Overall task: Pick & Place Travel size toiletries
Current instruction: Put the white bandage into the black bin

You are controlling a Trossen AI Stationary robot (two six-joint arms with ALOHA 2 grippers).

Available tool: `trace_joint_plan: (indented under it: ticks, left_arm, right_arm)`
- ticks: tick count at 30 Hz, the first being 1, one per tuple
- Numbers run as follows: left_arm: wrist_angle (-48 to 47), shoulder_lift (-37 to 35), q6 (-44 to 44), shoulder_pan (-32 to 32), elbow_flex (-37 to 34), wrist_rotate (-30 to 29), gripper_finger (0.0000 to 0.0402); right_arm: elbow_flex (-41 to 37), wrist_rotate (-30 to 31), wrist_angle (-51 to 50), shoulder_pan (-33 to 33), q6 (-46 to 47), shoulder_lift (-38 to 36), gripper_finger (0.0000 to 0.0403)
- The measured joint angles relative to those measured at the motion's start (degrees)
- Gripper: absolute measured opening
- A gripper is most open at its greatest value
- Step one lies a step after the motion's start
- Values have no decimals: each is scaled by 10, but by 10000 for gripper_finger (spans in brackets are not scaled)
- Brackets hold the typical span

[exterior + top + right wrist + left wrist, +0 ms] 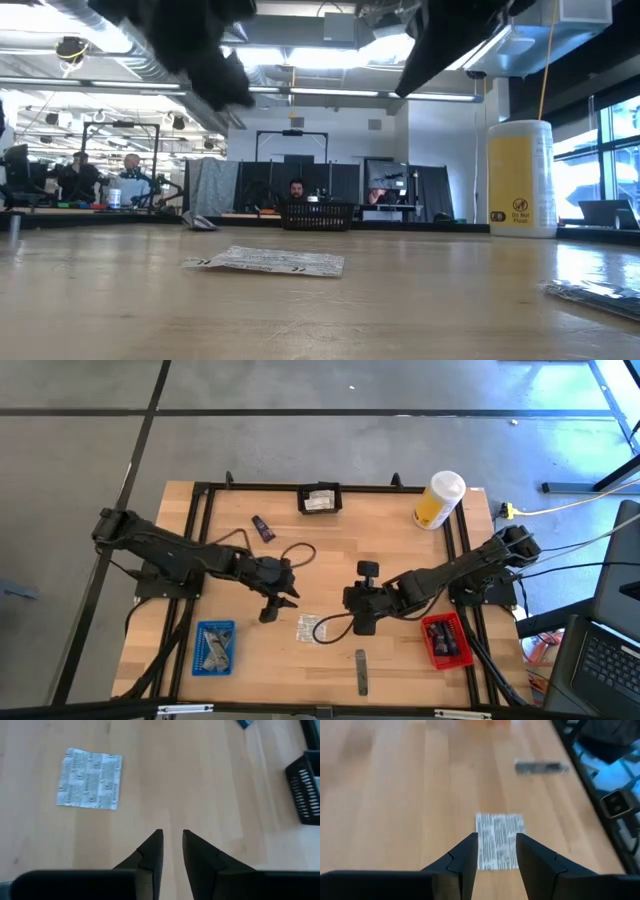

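High view: left end effector (272,606) hovers over the counter (330,540); a foil sachet (309,627) lies just beside it, between it and the right end effector (360,622). A grey stick (361,670) lies near the right one.

Low view: sachet (265,261) lies flat; both arms are overhead.

Left wrist view: fingers (465,860) stand narrowly apart, empty, sachet (499,840) just ahead.

Right wrist view: fingers (152,852) show a narrow gap, empty; sachet (90,779) lies apart.
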Motion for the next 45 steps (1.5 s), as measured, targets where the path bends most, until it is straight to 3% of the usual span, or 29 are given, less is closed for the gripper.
trace_joint_plan:
  ticks: [7,10,26,45]
  left_arm:
    - [38,97,-2,0,0,14,127]
    - [62,121,-3,0,0,37,127]
    - [172,220,-23,-4,0,35,127]
    - [194,262,-21,-22,0,-5,127]
  right_arm:
    - [0,-2,-3,11,0,0,65]
    - [0,7,-11,12,1,0,66]
    - [0,33,-31,11,14,0,77]
    - [0,33,-34,11,14,0,74]
